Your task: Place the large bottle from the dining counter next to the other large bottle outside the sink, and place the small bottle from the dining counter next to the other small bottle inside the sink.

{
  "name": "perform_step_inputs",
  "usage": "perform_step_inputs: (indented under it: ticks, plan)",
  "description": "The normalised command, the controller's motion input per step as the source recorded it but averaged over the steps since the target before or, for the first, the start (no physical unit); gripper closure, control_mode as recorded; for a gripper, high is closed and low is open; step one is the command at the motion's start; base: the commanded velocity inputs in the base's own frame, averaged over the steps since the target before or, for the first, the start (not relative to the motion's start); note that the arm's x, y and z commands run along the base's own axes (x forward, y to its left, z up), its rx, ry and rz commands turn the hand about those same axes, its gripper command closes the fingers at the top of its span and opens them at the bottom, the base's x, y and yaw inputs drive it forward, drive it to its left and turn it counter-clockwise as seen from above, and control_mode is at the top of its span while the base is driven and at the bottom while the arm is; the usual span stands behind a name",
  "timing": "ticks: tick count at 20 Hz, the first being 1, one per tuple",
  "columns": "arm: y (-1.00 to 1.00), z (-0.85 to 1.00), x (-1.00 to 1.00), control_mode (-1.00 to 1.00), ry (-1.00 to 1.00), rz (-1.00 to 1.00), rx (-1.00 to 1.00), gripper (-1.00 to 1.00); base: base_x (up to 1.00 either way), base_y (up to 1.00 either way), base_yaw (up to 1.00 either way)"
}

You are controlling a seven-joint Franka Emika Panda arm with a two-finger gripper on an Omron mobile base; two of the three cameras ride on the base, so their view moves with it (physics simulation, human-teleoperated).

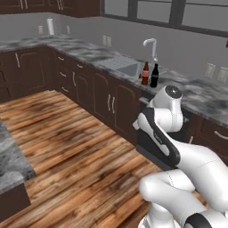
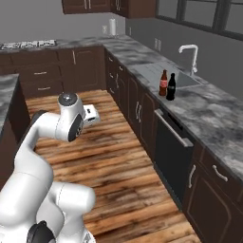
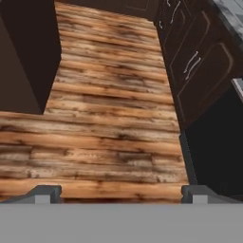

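Room: wood plank floor [image 1: 80,147] underfoot, dark brown cabinets [image 1: 111,104] running beneath a marbled counter [image 1: 200,95], grey wall and windows behind.
Far left: a corner of another marbled top [image 1: 11,164] pokes into the left base view, bare where it shows.
Back corner: a white roll [image 1: 50,26] stands upright on the counter by the wall.
Sink: grey basin [image 1: 129,67] set in the counter, curved faucet [image 1: 152,46] rising behind it.
Bottles: two tall ones stand upright on the counter just outside the basin's front corner, close side by side — a brown bottle [image 1: 145,73] with a red label on the left, a darker bottle [image 1: 154,75] on the right. Which of them came from the dining counter, can't tell.
Small bottles: too small to pick out from here.
Arm: folded over the floor, well apart from the bottles.
Gripper: gripper [image 3: 121,192] looking down at the planks, jaws spread wide, nothing between them.
Right side: black appliance front [image 2: 172,152] with a long handle, below the counter.
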Motion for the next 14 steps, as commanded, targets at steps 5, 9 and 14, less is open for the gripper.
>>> perform_step_inputs:
  ticks: [5, 9, 14]
  plan:
    - [0.00, 0.00, 0.00, 1.00, 0.00, 0.00, 0.00, -1.00, -0.07, 0.37, 0.09]
    - [0.00, 0.00, 0.00, 1.00, 0.00, 0.00, 0.00, -1.00, -0.18, 0.56, 0.08]
    - [0.00, 0.00, 0.00, 1.00, 0.00, 0.00, 0.00, -1.00, -0.14, 0.71, 0.11]
